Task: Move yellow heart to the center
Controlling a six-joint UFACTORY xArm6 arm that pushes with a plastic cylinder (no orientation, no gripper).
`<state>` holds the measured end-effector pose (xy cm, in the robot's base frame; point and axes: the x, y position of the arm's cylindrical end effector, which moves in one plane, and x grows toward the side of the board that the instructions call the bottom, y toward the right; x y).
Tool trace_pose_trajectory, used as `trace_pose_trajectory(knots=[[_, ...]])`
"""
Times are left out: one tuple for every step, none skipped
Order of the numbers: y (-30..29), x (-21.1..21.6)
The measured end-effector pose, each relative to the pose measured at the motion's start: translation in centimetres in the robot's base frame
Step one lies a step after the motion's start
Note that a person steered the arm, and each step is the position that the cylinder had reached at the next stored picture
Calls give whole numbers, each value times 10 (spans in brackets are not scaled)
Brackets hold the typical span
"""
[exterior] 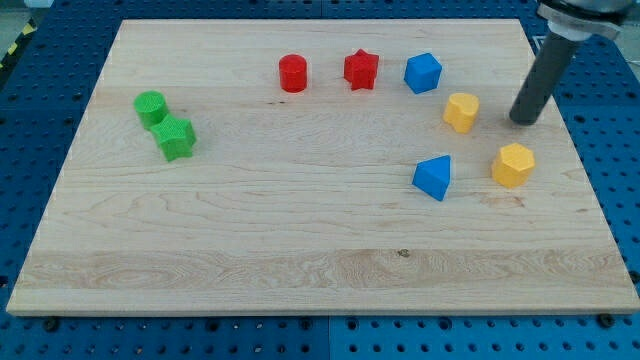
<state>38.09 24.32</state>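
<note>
Two yellow blocks lie on the wooden board [300, 230] at the view's right. The upper one [461, 111] looks like the yellow heart. The lower one [513, 165] looks like a yellow hexagon. My tip [522, 121] rests on the board just right of the yellow heart, with a small gap between them, and above the hexagon. The rod rises toward the view's top right corner.
A blue block [423, 73] sits up-left of the heart, and a blue wedge-like block [433, 177] lies below-left of it. A red star [361, 70] and red cylinder [293, 73] are at the top middle. A green cylinder [151, 107] and green star [176, 138] are at the left.
</note>
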Motion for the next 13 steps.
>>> trace_pose_trajectory(knots=[[0, -3], [-19, -3], [-59, -2], [-97, -2], [-126, 2], [-128, 23], [-130, 33], [-131, 34], [-132, 45], [-139, 54], [-148, 62], [-160, 78], [-179, 82]])
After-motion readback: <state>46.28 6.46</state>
